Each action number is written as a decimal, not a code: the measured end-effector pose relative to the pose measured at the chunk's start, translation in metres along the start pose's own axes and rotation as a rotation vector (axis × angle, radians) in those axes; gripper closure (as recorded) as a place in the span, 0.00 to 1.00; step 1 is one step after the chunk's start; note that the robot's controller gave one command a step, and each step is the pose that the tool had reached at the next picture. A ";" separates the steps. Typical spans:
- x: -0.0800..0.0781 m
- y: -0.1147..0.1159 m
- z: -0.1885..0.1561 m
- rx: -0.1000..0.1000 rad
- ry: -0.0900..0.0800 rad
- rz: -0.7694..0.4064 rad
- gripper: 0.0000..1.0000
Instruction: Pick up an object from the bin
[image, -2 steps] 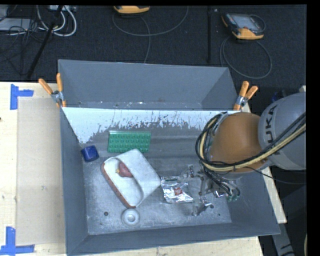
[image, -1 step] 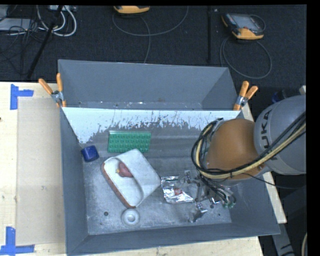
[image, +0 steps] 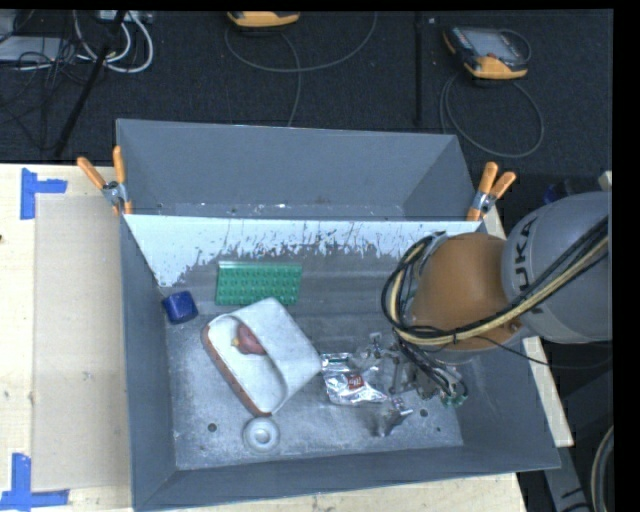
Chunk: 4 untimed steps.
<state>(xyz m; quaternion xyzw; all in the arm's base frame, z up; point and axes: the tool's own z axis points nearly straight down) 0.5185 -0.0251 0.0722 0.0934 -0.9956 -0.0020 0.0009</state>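
1. Crumpled silver foil wrapper (image: 350, 382), with a red patch on it, lies on the floor of the grey metal bin (image: 290, 185), lower right of the frame's centre. The bin is the largest item. Its floor is speckled white, and the far wall carries dark streaks across a pale band.
2. Arm (image: 565, 270): the grey body enters from the right edge of the frame at mid height. An orange cover (image: 455, 285) sits at the wrist, ringed by black and yellow cables (image: 400, 300).
3. White slipper-like object (image: 275, 345), with a brown edge and a reddish piece in its opening, lies left of centre. It is set diagonally, upper left to lower right. Its right end is just beside the wrapper; I cannot tell whether they touch.
4. Green studded plate (image: 258, 283) lies flat at the foot of the far wall, above the white object.
5. Gripper (image: 392, 412) is low over the bin floor at lower right, just right of the wrapper and against its right edge. I cannot tell whether it is open, closed or gripping the wrapper.
6. Small blue block (image: 180, 306) sits at the upper left of the floor, left of the green plate.
7. White ring (image: 262, 433) lies flat near the front wall, below the white object.
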 end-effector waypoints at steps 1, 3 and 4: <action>-0.001 0.001 -0.002 0.003 -0.001 -0.001 0.00; -0.006 0.001 -0.100 0.006 -0.009 -0.001 1.00; -0.007 0.001 -0.123 0.005 -0.005 -0.001 1.00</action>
